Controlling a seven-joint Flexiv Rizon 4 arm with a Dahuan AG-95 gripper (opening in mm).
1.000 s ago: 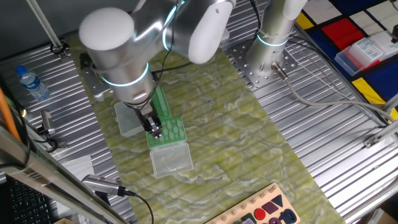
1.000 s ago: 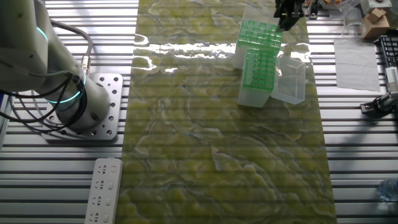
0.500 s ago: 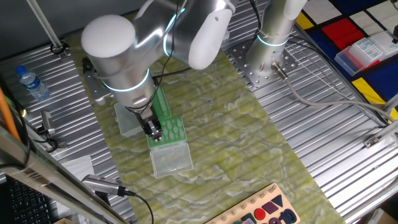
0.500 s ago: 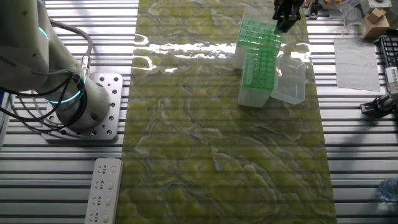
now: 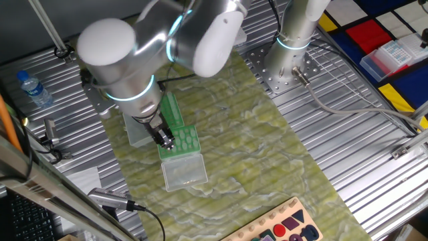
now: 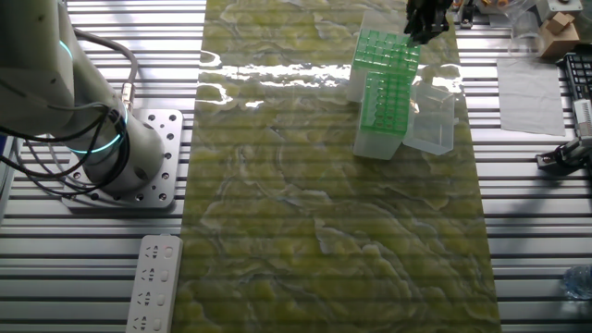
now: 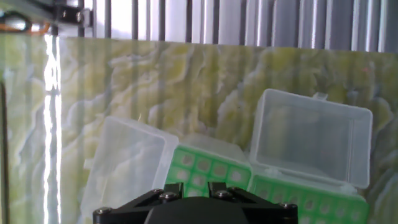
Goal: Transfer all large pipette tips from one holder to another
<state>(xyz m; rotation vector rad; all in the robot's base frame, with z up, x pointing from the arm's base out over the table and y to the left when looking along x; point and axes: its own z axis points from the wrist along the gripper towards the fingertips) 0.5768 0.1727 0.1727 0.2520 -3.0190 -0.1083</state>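
The gripper [image 5: 166,139] is hanging over the near green rack [image 5: 180,140], its dark fingers pointing down at the rack's edge; they are too small in the fixed views to tell whether they are apart or together, but the hand view is showing both fingertips with a gap between them. No tip is visibly sitting between them.

Just beside that rack, touching it, the second green rack [image 5: 172,110] is lying mostly under the arm. In the hand view both racks are appearing side by side, one [image 7: 205,168] with its clear lid [image 7: 127,168] flung open to the left, the other [image 7: 317,200] with its clear lid [image 7: 311,140] folded back. The large pipette tips [image 7: 199,180] are showing only as pale spots in the green cells, too blurred to count.

To my eye the arm is lining up over a cell. Doing this well means centring squarely above one tip, descending straight along its axis, and closing gently so neighbouring tips are not being nudged. The open lids and the yellow-green mat [image 6: 305,213] underneath are leaving room on the other sides.
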